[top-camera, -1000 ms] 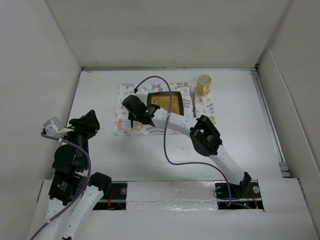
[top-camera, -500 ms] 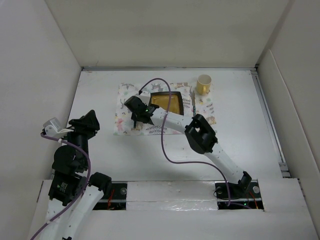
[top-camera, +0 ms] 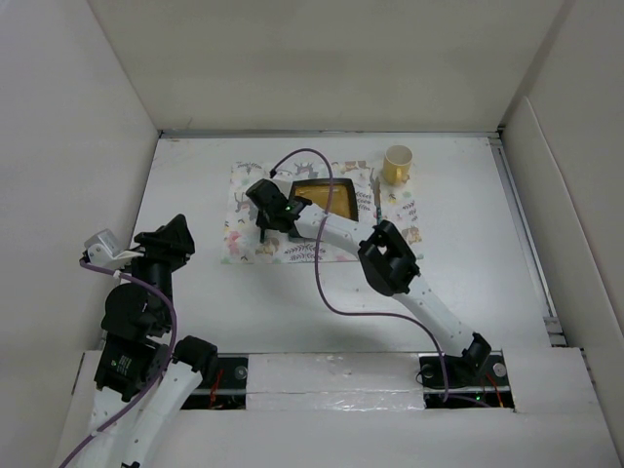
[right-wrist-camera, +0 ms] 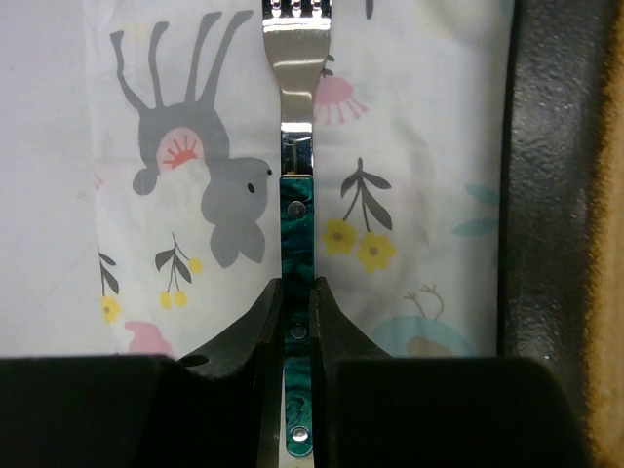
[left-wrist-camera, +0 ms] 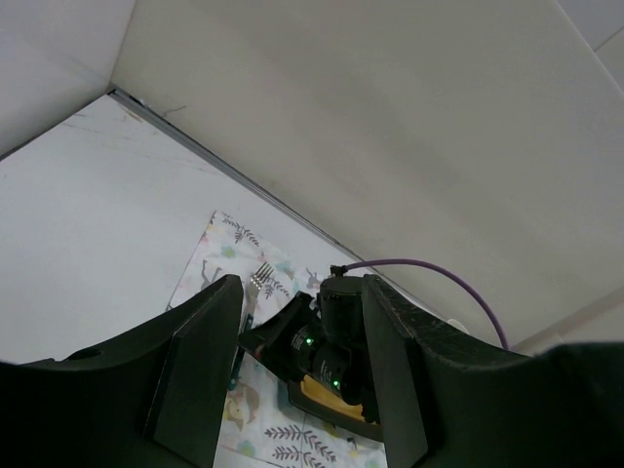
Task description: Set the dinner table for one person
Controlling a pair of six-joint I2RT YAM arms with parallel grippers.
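Note:
The white dinner table (top-camera: 185, 175) carries an animal-and-leaf placemat (top-camera: 244, 246). A square yellow plate with a dark rim (top-camera: 327, 198) lies on the mat. My right gripper (top-camera: 265, 209) is over the mat's left part, just left of the plate. In the right wrist view it (right-wrist-camera: 296, 289) is shut on the green handle of a fork (right-wrist-camera: 296, 146), whose tines point to the far side, low over the mat. The fork also shows in the left wrist view (left-wrist-camera: 259, 280). My left gripper (left-wrist-camera: 302, 292) is open and empty, raised at the table's left (top-camera: 172, 242).
A yellow mug (top-camera: 397, 163) stands at the mat's far right corner. A dark-handled utensil (top-camera: 376, 201) lies on the mat right of the plate. White walls enclose the table on three sides. The right arm's purple cable (top-camera: 317, 253) loops over the mat.
My right gripper has moved down and a little toward the plate, with the fork in it. The left arm has not moved.

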